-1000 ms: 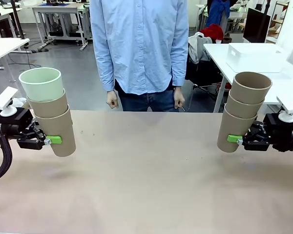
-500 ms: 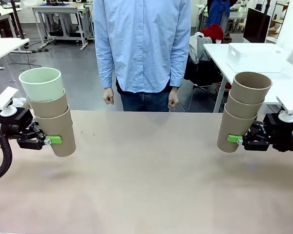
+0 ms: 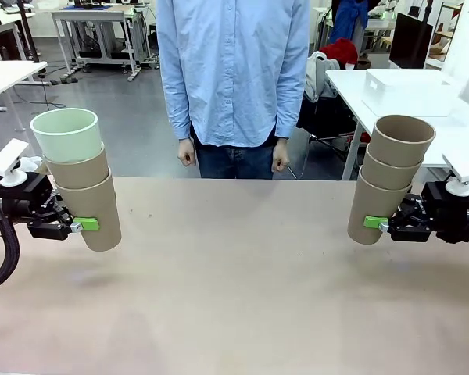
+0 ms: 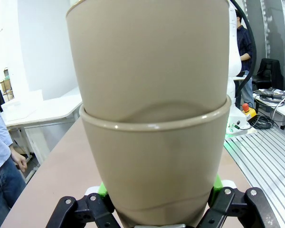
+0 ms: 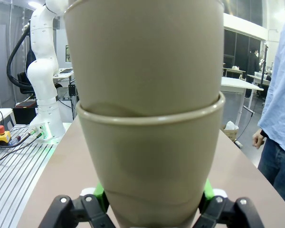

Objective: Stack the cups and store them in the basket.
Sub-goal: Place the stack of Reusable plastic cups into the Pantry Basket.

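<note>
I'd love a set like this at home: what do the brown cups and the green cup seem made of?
The brown cups look like matte plastic: smooth seamless walls, with only a soft glint along the rims. The green cup seems the same stuff, pale and even, without gloss. Unglazed ceramic can't be ruled out by looks.

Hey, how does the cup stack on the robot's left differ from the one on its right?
The left stack is topped by a mint green cup; the right stack is tan throughout. The left stack's top leans toward the robot's left, the right stack's toward its right. Shared: three nested cups each, gripped at the bottom cup by the left tool and right tool, clear of the table.
</note>
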